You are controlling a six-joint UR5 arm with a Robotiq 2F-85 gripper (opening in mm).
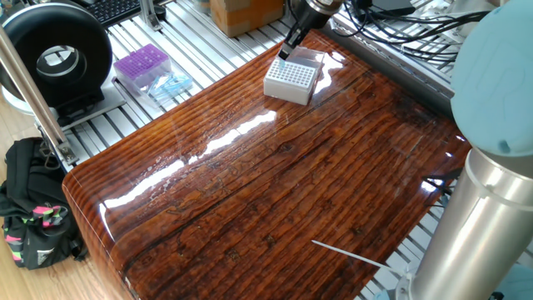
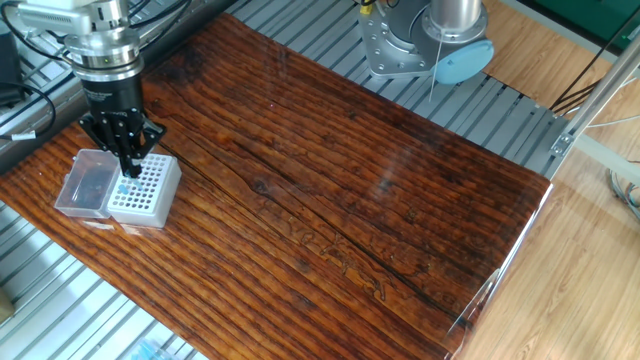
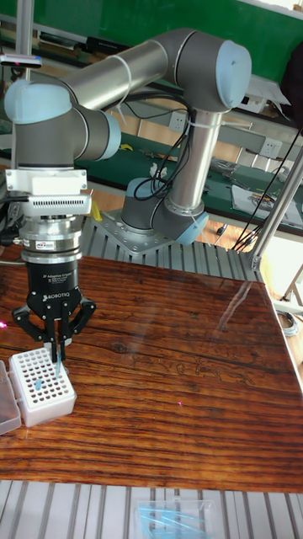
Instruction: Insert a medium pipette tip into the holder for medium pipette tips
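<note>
A robotics lab bench is showing here. A grey industrial arm (image 3: 168, 76) is standing bolted to a slotted aluminium frame (image 2: 480, 95) that is carrying a glossy wooden tabletop (image 1: 291, 183). Bundled cables (image 1: 391, 21) are trailing along the tabletop's far edge, and a purple tip rack (image 1: 141, 65) is sitting on the rails off its left corner, beside a keyboard (image 1: 112, 8).

hand (image 1: 284, 53) top cropped, medium pipette tip (image 3: 57, 371) barely discernible
</note>
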